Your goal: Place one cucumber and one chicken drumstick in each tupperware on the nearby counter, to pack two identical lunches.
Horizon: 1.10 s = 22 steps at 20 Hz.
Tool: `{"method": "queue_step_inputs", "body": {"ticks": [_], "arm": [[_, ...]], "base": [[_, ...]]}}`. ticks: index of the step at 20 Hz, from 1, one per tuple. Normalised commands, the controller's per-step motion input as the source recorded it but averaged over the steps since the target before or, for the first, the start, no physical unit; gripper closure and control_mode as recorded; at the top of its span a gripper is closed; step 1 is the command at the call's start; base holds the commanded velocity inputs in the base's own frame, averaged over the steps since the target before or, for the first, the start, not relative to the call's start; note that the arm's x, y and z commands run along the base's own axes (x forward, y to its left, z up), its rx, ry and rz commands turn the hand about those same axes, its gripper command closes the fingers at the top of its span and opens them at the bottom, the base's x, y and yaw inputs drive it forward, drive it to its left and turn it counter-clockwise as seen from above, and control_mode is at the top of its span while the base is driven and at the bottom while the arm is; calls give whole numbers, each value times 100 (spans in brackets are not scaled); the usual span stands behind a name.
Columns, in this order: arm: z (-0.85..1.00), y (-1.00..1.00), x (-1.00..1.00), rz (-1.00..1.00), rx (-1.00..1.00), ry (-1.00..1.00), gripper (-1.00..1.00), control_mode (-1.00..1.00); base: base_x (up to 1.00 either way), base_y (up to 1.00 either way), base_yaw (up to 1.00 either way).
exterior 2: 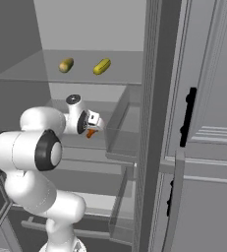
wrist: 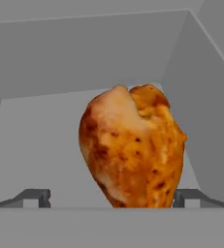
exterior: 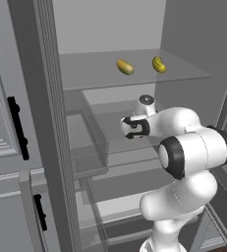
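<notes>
A glossy orange-brown chicken drumstick [wrist: 133,150] lies on a grey fridge shelf, plump end away from the gripper in the hand view. My gripper [wrist: 112,198] is open, with one fingertip on each side of the drumstick's near end and a gap to both. In the right base view the gripper [exterior 2: 94,128] reaches into the fridge, and a bit of the drumstick [exterior 2: 90,133] shows just below it. From the left base view the hand [exterior: 130,129] points away into the shelf. The tupperware and the counter are out of view.
Two yellowish oblong items [exterior: 125,67] [exterior: 158,64] lie on the glass shelf [exterior: 184,74] above; I cannot tell whether they are cucumbers. The cabinet doors [exterior: 16,123] [exterior 2: 203,113] with black handles flank the fridge. Clear drawer walls [exterior 2: 116,133] stand close to the hand.
</notes>
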Motion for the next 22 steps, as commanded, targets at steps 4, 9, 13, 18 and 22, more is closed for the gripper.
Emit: {"method": "queue_step_inputs", "body": {"ticks": [4, 9, 13, 18, 22], "arm": [[-4, -6, -1, -2, 1, 0, -100, -100], [4, -23, -8, 0, 6, -3, -100, -100], [7, -8, 9, 0, 4, 0, -100, -100], [-1, 5, 26, 0, 0, 0, -100, -100], [-16, 0, -2, 0, 0, 0, -100, -100]], "base": [[0, 0, 0], [0, 0, 0], [0, 0, 0], [0, 0, 0], [0, 0, 0]]}}
